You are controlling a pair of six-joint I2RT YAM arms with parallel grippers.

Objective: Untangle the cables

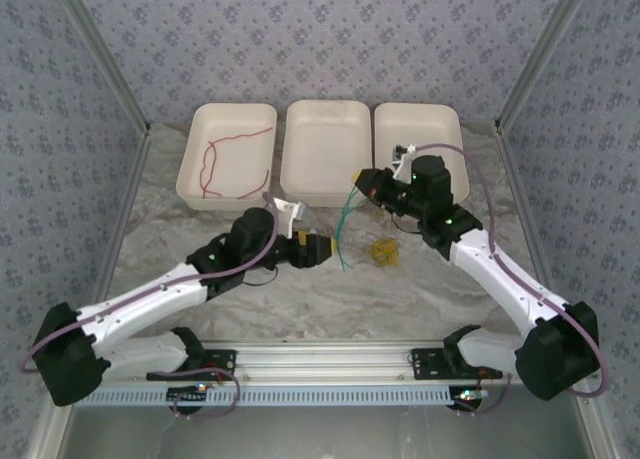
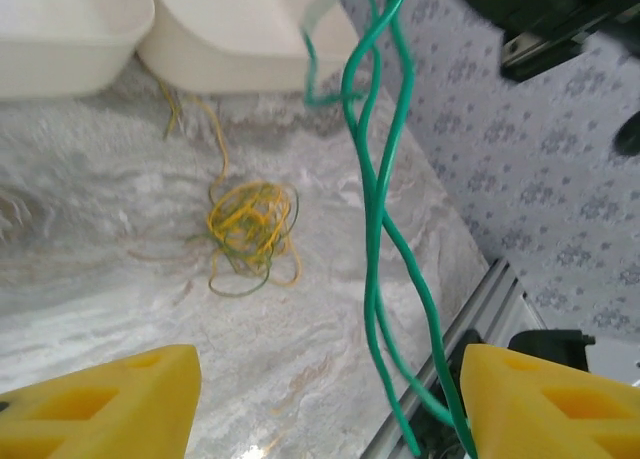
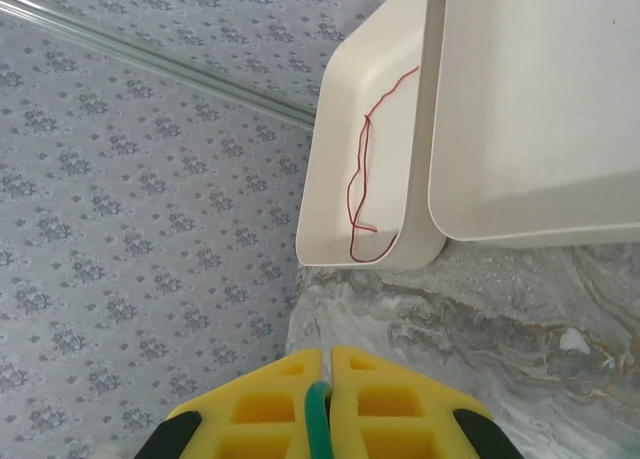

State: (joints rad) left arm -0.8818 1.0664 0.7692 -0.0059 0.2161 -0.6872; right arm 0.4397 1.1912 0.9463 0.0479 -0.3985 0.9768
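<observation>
My right gripper [image 1: 368, 189] is lifted over the table in front of the middle tray, shut on the green cable [image 3: 318, 404]; in the right wrist view its fingers [image 3: 326, 355] pinch the strand. The green cable [image 1: 343, 229] hangs down from it in a twisted loop. Below, my left gripper [image 1: 328, 251] stands open, and in its wrist view the green strands [image 2: 375, 209] pass between its yellow fingers [image 2: 330, 409], close to the right one, untouched. A yellow tangle with a little green in it [image 1: 383, 251] [image 2: 250, 224] lies on the marble table. A red cable [image 1: 235, 154] [image 3: 362, 169] lies in the left tray.
Three white trays line the back: left [image 1: 190, 174], middle [image 1: 325, 144] and right [image 1: 400, 119]. An aluminium rail [image 1: 320, 357] runs along the near edge. Patterned walls close in both sides.
</observation>
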